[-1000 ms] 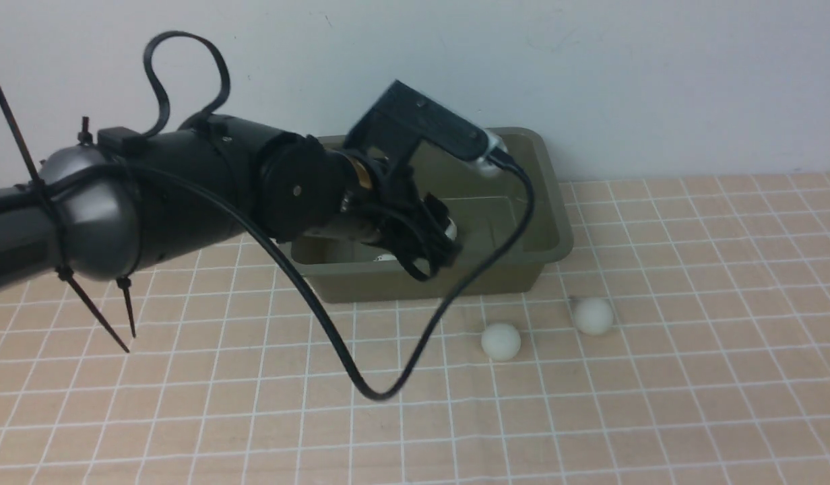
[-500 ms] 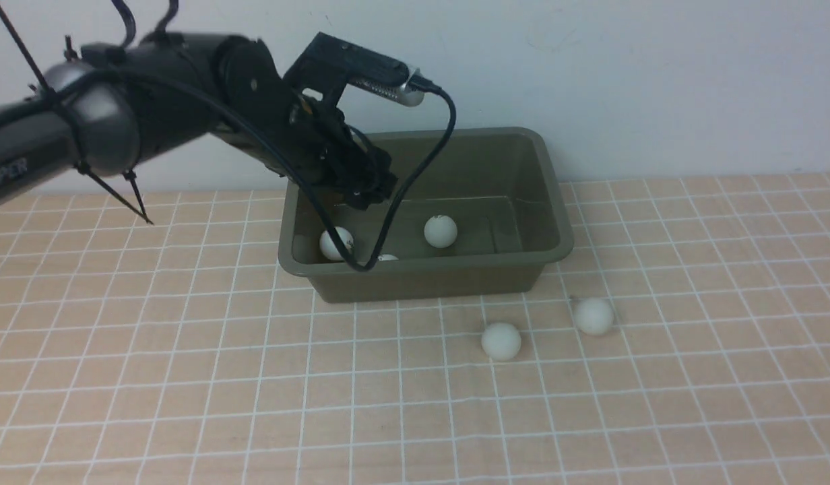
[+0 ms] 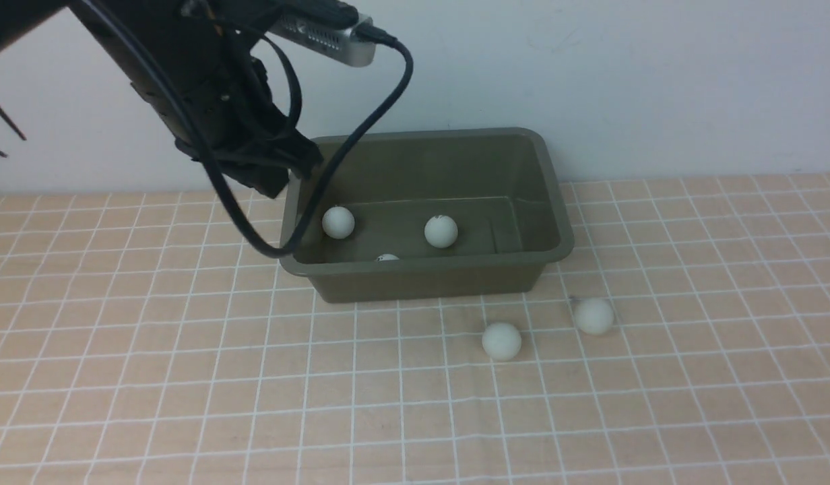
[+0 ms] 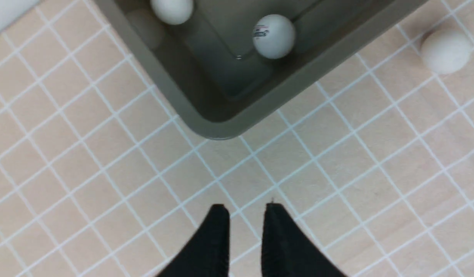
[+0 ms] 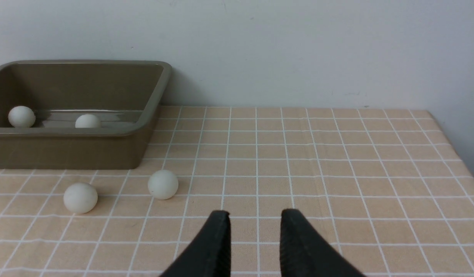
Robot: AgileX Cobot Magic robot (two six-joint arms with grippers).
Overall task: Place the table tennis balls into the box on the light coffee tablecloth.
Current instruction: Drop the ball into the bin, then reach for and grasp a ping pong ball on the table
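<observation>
The olive-green box (image 3: 553, 202) stands on the light coffee tablecloth (image 3: 186, 377) near the back wall. Three white table tennis balls lie in it: one on the left (image 3: 338, 222), one in the middle (image 3: 440, 231), one (image 3: 387, 257) half hidden behind the front wall. Two more balls (image 3: 501, 340) (image 3: 593, 315) lie on the cloth in front of the box's right end. My left gripper (image 3: 273, 176) is raised beside the box's back left corner; in its wrist view (image 4: 246, 209) it is open and empty. My right gripper (image 5: 255, 215) is open and empty, high over the cloth to the right of the two loose balls (image 5: 80, 197) (image 5: 162, 184).
A pale wall rises right behind the box. The left arm's black cable (image 3: 361, 128) loops down over the box's left end. The cloth's right edge (image 5: 458, 154) shows in the right wrist view.
My left arm has lifted up and swung left, from over the box to beside its back left corner. A ball now lies free at the left of the box.
</observation>
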